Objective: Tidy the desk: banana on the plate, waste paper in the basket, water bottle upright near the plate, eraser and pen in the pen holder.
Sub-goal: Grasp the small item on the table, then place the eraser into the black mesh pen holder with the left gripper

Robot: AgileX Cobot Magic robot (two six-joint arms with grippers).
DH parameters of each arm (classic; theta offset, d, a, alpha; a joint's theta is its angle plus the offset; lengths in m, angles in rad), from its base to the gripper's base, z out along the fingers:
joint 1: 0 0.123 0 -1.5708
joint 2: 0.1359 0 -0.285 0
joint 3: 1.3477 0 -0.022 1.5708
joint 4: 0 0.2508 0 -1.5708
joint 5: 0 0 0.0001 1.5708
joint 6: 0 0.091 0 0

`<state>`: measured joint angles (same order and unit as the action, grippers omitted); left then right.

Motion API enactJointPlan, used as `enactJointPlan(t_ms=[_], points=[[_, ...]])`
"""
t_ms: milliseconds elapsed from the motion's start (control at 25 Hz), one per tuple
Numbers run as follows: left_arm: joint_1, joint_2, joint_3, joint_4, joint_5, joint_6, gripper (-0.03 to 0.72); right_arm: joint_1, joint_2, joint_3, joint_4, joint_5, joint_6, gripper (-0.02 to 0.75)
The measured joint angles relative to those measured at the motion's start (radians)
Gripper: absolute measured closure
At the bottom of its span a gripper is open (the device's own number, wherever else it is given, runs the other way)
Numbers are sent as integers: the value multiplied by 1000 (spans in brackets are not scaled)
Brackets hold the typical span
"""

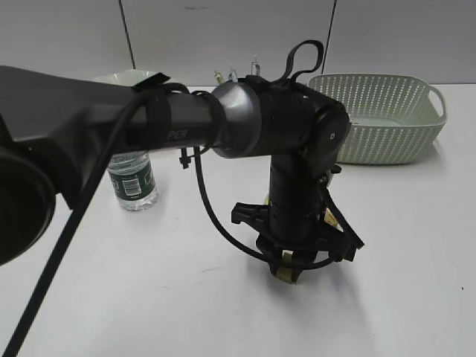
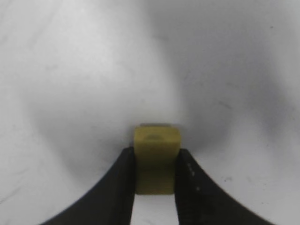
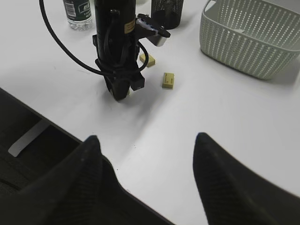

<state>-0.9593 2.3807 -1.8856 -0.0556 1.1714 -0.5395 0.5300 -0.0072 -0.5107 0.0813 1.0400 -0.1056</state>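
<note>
The desk (image 1: 149, 297) is carrying the perforated green basket (image 1: 387, 119) at its far right, with the upright water bottle (image 1: 132, 178) well to the basket's left and the black mesh pen holder (image 3: 167, 11) between them. Nearer than the basket, the left gripper (image 2: 154, 164) is pressing both jaws against a yellow eraser (image 2: 154, 143) lying on the desk, while the right gripper (image 3: 145, 154) is hanging with jaws spread and empty. The eraser step is seemingly underway, so the next move calls for a lift and a carry toward the pen holder, leaving two more erasers (image 3: 168, 79) beside it.

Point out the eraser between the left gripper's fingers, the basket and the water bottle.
eraser (image 2: 155, 154): left wrist view, top face.
basket (image 1: 379, 123): exterior view, perforated front wall.
water bottle (image 1: 132, 182): exterior view, green label.
</note>
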Motion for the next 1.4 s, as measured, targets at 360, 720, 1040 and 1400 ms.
enactJointPlan(t_ms=[360,720,1040,1400], points=[[0,-28,-229,97,47,3,500,0,0,0,0,0,0,250],[124,-109,-400,278,45,20,500,0,0,0,0,0,0,250],[345,-69,-404,130,-78,50,500,0,0,0,0,0,0,250],[396,14,-404,-7,-298,96,500,0,0,0,0,0,0,250]])
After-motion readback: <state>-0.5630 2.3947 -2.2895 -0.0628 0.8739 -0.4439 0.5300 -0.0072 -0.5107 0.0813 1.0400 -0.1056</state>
